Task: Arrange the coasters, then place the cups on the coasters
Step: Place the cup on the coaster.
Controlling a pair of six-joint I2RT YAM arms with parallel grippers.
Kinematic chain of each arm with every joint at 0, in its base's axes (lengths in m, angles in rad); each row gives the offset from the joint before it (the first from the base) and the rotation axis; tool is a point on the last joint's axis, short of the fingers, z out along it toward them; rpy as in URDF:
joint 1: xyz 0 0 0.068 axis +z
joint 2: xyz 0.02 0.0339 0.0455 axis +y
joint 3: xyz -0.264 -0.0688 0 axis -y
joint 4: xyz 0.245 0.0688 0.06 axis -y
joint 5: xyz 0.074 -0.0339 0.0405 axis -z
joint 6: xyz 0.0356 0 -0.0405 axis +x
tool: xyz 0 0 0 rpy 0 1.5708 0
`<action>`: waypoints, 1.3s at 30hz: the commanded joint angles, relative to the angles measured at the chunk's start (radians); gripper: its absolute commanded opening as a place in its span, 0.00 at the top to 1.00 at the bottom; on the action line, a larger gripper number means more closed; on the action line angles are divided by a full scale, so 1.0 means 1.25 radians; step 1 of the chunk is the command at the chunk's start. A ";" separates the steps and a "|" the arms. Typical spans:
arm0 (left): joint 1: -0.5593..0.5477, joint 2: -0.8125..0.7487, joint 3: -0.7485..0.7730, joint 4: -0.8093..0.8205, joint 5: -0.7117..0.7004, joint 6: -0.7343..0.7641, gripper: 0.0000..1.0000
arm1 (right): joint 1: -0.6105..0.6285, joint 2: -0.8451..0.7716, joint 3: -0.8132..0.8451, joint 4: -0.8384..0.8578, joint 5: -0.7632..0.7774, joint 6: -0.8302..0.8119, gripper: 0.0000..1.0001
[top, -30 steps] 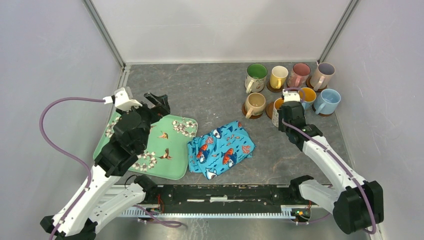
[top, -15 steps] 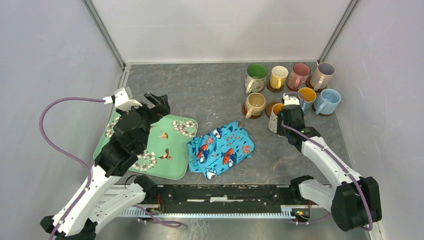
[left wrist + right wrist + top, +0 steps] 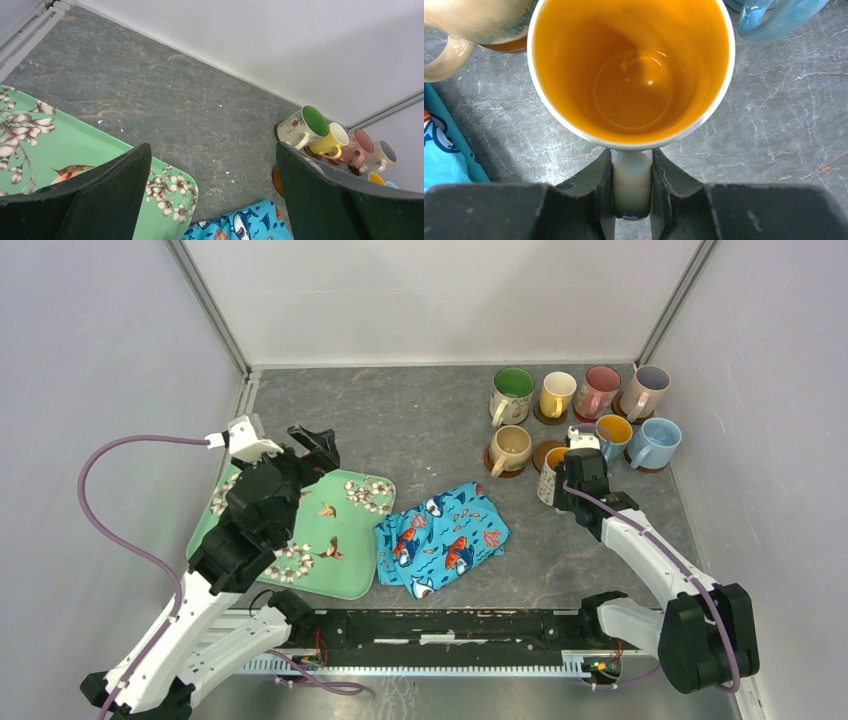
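Several cups stand on brown coasters at the back right: green-lined [image 3: 512, 390], yellow [image 3: 556, 393], pink [image 3: 600, 388], lilac-lined [image 3: 646, 388], beige [image 3: 511, 448], orange-lined [image 3: 615, 430] and light blue [image 3: 655, 443]. My right gripper [image 3: 564, 477] is shut on the handle of another orange-lined cup [image 3: 548, 480], just in front of a bare brown coaster [image 3: 546, 452]. In the right wrist view the handle [image 3: 631, 185] sits pinched between the fingers below the cup's orange bowl [image 3: 631, 70]. My left gripper [image 3: 315, 443] hangs open over the tray, nothing between its fingers [image 3: 120, 180].
A green floral tray [image 3: 345, 540] lies at the left, its corner [image 3: 65, 150] under the left gripper. A blue fish-print cloth [image 3: 445, 535] lies crumpled mid-table, close to the held cup's left side [image 3: 439, 150]. Walls close in behind and on both sides.
The right gripper has lowered the orange-lined cup a little. The left arm has not moved.
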 commanded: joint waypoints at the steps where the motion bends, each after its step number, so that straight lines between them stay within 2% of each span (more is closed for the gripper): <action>1: -0.001 -0.004 -0.001 0.026 -0.002 -0.005 0.00 | -0.008 -0.003 0.016 0.122 0.012 0.012 1.00; 17: -0.001 0.005 -0.002 0.039 0.011 -0.007 0.00 | -0.008 -0.071 0.098 0.076 0.008 -0.020 1.00; 31: -0.001 0.005 -0.012 0.041 0.018 -0.003 0.00 | -0.007 0.052 0.156 0.212 0.085 -0.069 1.00; 39: -0.001 -0.010 -0.012 0.026 0.012 -0.003 0.00 | -0.008 0.119 0.155 0.294 0.089 -0.088 1.00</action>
